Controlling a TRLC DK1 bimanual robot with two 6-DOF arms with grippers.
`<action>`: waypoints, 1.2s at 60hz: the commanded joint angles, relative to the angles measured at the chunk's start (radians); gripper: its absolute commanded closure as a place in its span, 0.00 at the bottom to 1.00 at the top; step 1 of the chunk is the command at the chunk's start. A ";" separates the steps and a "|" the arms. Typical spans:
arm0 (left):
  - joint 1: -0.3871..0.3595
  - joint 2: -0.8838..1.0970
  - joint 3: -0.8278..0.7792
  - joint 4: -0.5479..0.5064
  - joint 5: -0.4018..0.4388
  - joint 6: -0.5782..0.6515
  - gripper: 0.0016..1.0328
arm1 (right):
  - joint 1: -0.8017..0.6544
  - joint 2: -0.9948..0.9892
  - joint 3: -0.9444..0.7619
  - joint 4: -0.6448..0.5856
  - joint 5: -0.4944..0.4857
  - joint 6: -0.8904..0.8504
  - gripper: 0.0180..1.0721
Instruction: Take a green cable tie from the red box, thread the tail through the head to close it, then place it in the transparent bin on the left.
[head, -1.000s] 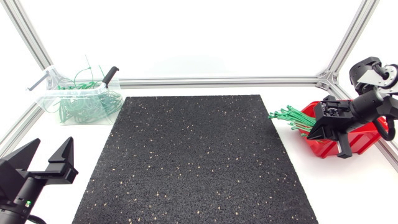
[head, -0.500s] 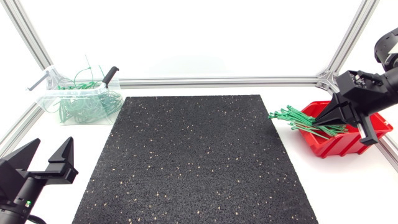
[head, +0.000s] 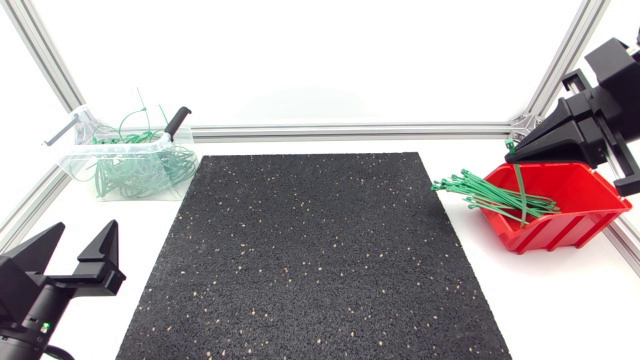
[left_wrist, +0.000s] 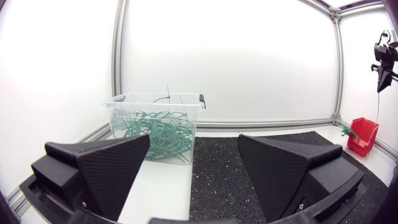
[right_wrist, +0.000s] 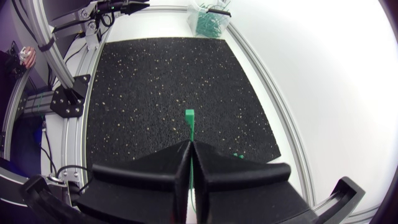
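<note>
Over the last second the right pincer (head: 518, 152) rose out of the red box (head: 592, 216), where it had been down among the ties, and it ended well above the box's back edge. A single green cable tie (head: 520, 190) came up with it. The left arm did not shift.

The right pincer's two wedge fingers were pressed together on that tie. In the right wrist view the tie's square head (right_wrist: 189, 116) stuck out just ahead of the closed tips (right_wrist: 188, 145). From above, the rest of the strap hung below the pincer in a slight curve, and its lower end reached down to the bundle of loose ties (head: 478, 188). That bundle lay under the pincer, partly in the red box and fanned out over the box's near rim toward the black mat (head: 310, 260).

The left pincer (head: 88, 226) was held well above the white worktop (head: 560, 300), beside the mat's near corner, with its fingers wide apart and nothing between them. In its own wrist view (left_wrist: 194, 140) the transparent bin (left_wrist: 124, 102) stood ahead of it, just off the mat's far corner, holding a tangle of closed green ties (left_wrist: 163, 127). Far beyond, the same view showed the right pincer raised high over the red box, the strap dangling thinly beneath it.
</note>
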 joint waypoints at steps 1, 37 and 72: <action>-0.005 -0.003 -0.039 -0.025 0.008 -0.010 0.04 | 0.020 -0.023 0.014 -0.038 -0.054 0.019 0.95; -0.009 -0.003 -0.037 -0.025 0.008 -0.010 0.04 | 0.218 -0.062 -0.112 0.001 -0.283 0.286 0.95; -0.011 -0.003 -0.039 -0.027 0.008 -0.010 0.05 | 0.372 0.014 -0.158 0.151 -0.424 0.623 0.95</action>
